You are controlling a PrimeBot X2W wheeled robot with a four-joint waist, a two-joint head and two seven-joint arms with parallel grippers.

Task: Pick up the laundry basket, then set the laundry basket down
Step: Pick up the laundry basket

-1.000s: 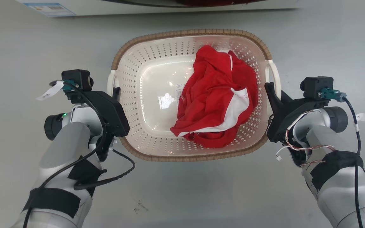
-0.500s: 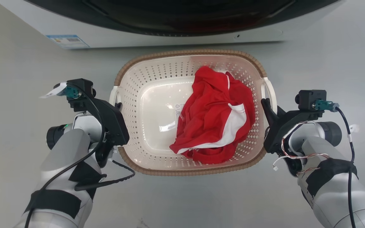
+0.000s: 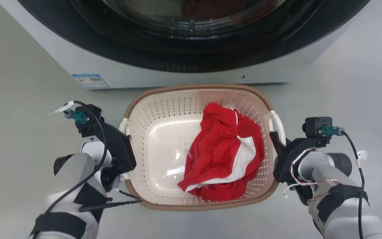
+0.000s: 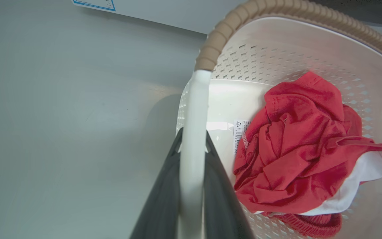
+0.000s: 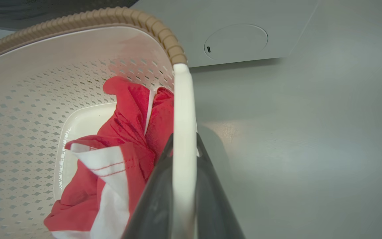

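Left pincer [image 4: 192, 139] and right pincer [image 5: 183, 141] each clamp a laundry basket [image 3: 144, 132] handle; washer [image 3: 177, 78] close behind, perhaps touching.

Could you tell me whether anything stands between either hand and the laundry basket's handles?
Nothing visible does. The left hand grips the left handle of the laundry basket, and the right hand grips the right handle. The red garment lies inside, not between hand and handle.

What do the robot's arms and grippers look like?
The left arm and right arm are rounded, pale grey, banded with black tape. The left gripper and right gripper are black with long tapering jaws, each topped by a black box with a teal plug. Black cables run along both; thin red-and-white wires cross the right.
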